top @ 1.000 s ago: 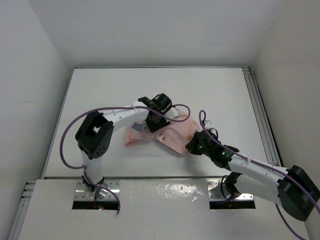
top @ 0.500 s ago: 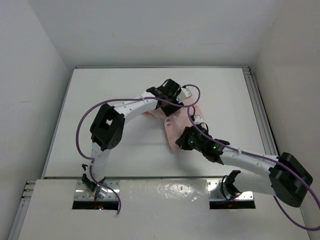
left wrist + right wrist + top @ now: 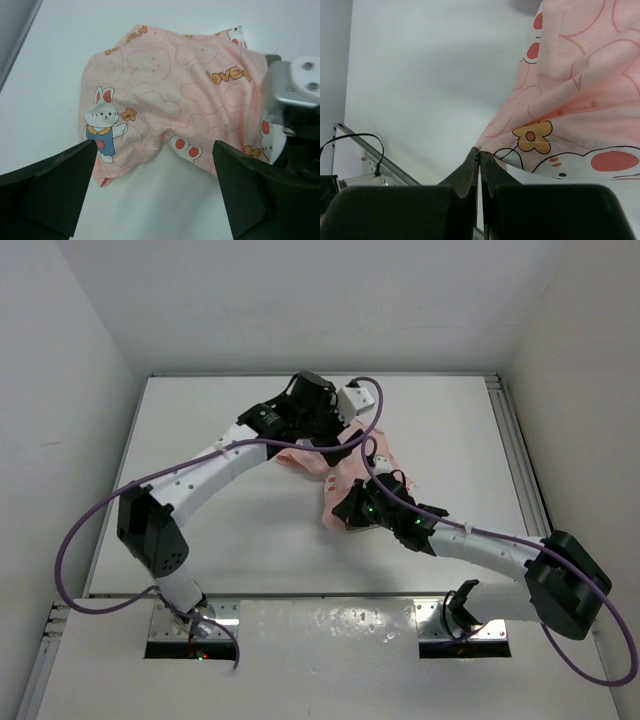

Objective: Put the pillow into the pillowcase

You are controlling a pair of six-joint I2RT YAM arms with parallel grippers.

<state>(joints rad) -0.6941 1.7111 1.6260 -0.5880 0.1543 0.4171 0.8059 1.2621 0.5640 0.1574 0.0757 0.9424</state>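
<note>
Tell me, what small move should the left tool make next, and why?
Probably lower the left tool and close it on the pillowcase edge below it: its jaws stand open over that edge, while the right tool pinches a corner.

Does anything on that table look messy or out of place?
The pillowcase lies bunched and wrinkled rather than flat, one corner pinched in the right gripper. The left gripper hangs open above it. No pillow shows in any view.
</note>
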